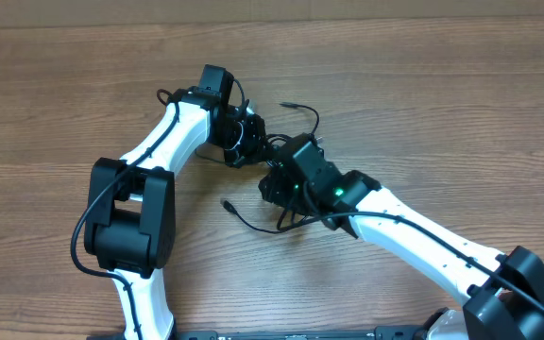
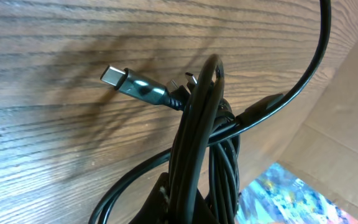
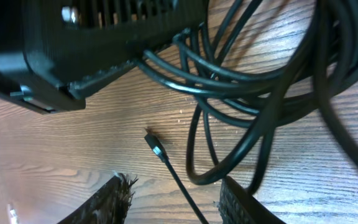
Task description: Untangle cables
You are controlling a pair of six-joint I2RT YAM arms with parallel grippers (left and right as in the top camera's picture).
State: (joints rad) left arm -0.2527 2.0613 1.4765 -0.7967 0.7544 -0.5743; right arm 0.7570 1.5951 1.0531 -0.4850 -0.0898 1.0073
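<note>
The brown wood-grain table (image 1: 64,76) carries the thin black cables (image 2: 194,143), tangled at its centre between both arms. The left tool (image 1: 244,142) appears clamped on a lifted bundle, likely to anchor it, with a silver-tipped plug (image 2: 114,76) dangling. The right tool (image 3: 174,183) stands partly open, empty, over a loose strand's small black plug (image 3: 154,144), probably ready to draw it free.

One camera high, two on wrists.
Overhead looks straight down on the brown wood-grain tabletop (image 1: 64,76); wrist views, at ten and four o'clock, sit tight against the shared tangle of thin black cables (image 2: 194,137).
</note>
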